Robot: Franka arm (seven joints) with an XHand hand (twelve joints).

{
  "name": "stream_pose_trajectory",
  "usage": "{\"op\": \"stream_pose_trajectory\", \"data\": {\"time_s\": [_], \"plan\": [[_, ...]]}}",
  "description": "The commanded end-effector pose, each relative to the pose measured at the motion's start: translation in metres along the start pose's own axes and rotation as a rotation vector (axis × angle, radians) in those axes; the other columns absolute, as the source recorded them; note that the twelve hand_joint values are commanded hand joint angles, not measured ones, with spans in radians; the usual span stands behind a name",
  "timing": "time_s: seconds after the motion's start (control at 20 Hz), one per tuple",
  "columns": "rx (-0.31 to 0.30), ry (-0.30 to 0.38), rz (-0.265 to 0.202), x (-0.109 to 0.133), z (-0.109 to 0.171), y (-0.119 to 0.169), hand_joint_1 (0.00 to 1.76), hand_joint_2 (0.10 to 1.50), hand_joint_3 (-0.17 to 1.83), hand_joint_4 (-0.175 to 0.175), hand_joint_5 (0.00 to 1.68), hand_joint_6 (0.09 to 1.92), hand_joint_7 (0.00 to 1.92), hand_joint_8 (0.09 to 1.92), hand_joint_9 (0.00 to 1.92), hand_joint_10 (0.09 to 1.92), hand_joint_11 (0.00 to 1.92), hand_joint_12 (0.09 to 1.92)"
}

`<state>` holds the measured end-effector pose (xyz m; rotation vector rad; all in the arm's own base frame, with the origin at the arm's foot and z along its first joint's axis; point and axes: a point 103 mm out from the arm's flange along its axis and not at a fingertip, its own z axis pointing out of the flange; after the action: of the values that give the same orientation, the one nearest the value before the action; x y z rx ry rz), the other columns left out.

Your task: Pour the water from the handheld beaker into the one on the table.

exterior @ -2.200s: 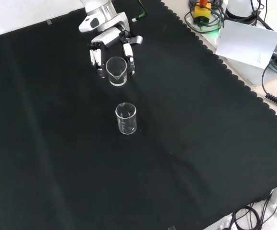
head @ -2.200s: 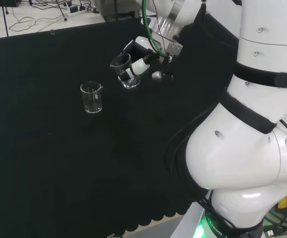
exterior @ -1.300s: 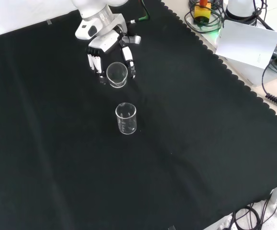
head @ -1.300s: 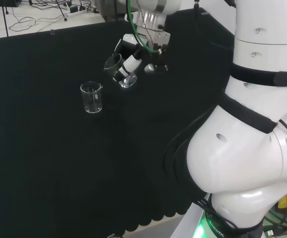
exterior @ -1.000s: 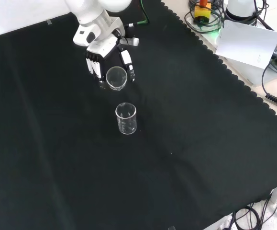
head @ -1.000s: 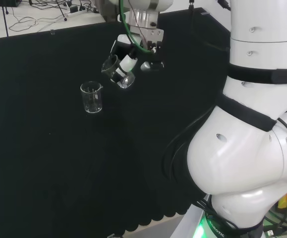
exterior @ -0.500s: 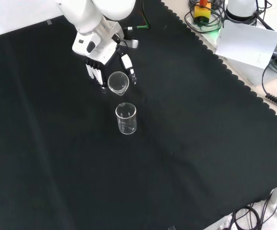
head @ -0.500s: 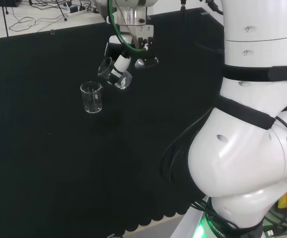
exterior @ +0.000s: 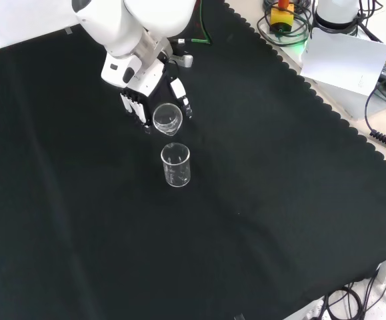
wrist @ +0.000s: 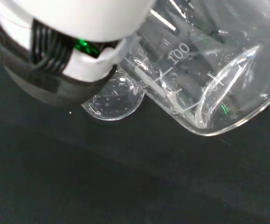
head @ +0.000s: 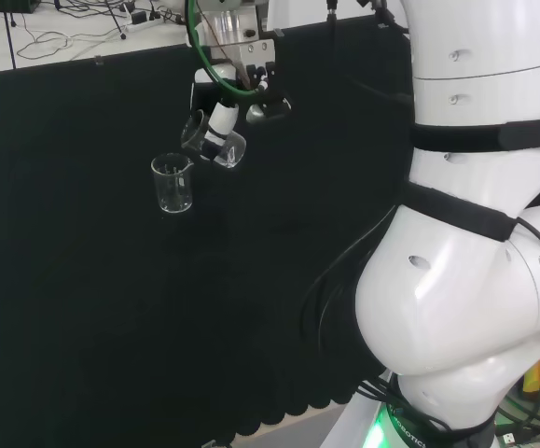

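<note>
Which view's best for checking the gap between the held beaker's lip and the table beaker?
Head view: side-on, the held beaker tilts in the hand, lip up and right of the table beaker, clear of it. The front view looks down on both, hiding height. The wrist view has the tilted beaker close.

In the head view the hand [head: 221,119] hangs above the cloth [head: 83,308] with its fingers curled round a tilted beaker [head: 204,140]. A second beaker [head: 172,183] stands upright on the cloth just left of and below the hand, apart from it. In the front view that standing beaker [exterior: 176,165] lies directly nearer than the hand [exterior: 139,90], just under the held beaker's [exterior: 167,119] mouth.
</note>
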<state>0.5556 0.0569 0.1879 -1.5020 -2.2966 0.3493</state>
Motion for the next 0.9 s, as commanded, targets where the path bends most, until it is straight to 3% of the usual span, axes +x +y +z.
{"op": "stream_pose_trajectory", "data": {"time_s": [0.05, 0.9], "plan": [[0.049, -0.051, 0.014, 0.006, -0.003, 0.001, 1.29, 0.61, 0.71, 0.062, 1.27, 0.67, 1.42, 0.46, 1.44, 0.18, 1.12, 0.87], [0.123, -0.169, 0.061, 0.019, -0.012, 0.005, 1.29, 0.60, 0.74, 0.060, 1.26, 0.71, 1.40, 0.52, 1.44, 0.20, 1.13, 0.86]]}}
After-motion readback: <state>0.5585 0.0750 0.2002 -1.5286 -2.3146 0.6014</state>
